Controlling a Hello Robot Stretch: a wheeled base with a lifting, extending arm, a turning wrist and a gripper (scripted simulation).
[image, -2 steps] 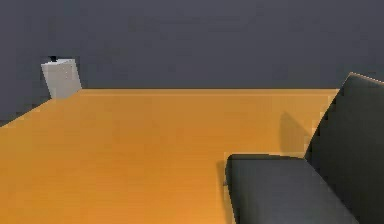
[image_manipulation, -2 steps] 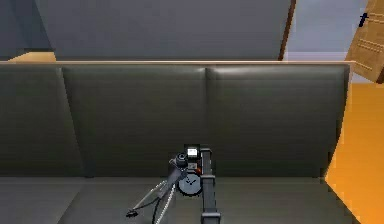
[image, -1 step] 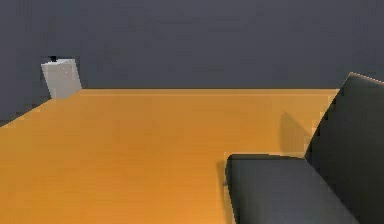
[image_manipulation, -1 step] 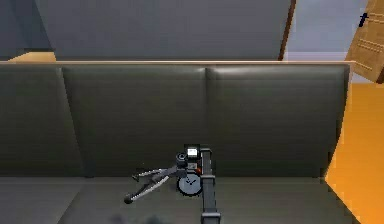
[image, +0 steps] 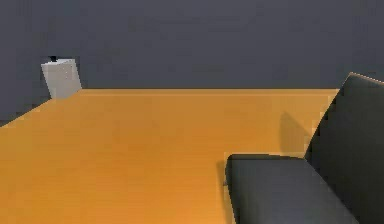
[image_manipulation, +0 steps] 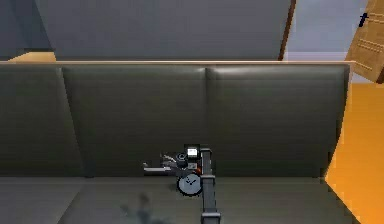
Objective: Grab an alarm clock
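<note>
A small round thing with a dark rim and a pale dial, shaped like an alarm clock (image_manipulation: 187,184), sits low against the dark sofa (image_manipulation: 120,120) in the arm side view. The dark arm bar (image_manipulation: 210,200) rises from the bottom edge right beside it, with a white marker square (image_manipulation: 190,154) at its far end. Left of the marker the gripper (image_manipulation: 155,168) reaches along the line where the sofa's back meets its seat. I cannot tell whether it holds anything, nor whether it touches the round thing.
The forward view has an orange floor (image: 140,150) up to a dark wall, a pale grey box (image: 62,78) at the far left, and a dark sofa end (image: 320,175) at the right. Behind the sofa stand a grey wall and an orange door frame (image_manipulation: 368,40).
</note>
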